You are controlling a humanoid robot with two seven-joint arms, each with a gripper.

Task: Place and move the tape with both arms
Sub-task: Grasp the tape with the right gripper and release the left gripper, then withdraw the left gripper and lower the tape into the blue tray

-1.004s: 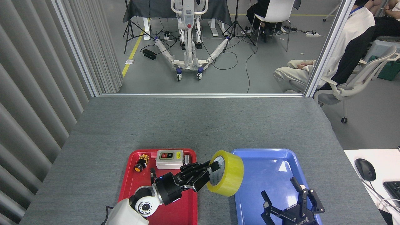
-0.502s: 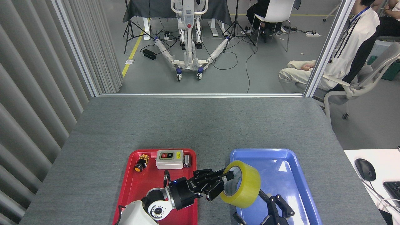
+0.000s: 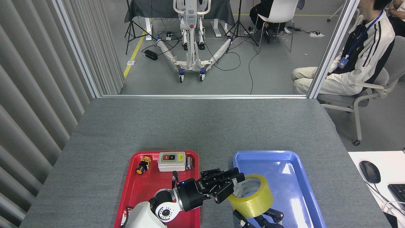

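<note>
Clearly the left pincer (image 3: 232, 186) is letting go of the tape's rim and core, low over the blue tray (image 3: 294, 180), handing it to the right pincer (image 3: 258, 220) below it, whose spread I cannot tell.

No legible lettering on the switch box (image 3: 171, 161), but "deli" is legible inside the tape's core.

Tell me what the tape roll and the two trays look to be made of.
Tape roll: glossy translucent yellow plastic film, on what seems a white cardboard core. Red tray and blue tray: likely moulded plastic, smooth with shiny highlights and rounded rims.
</note>
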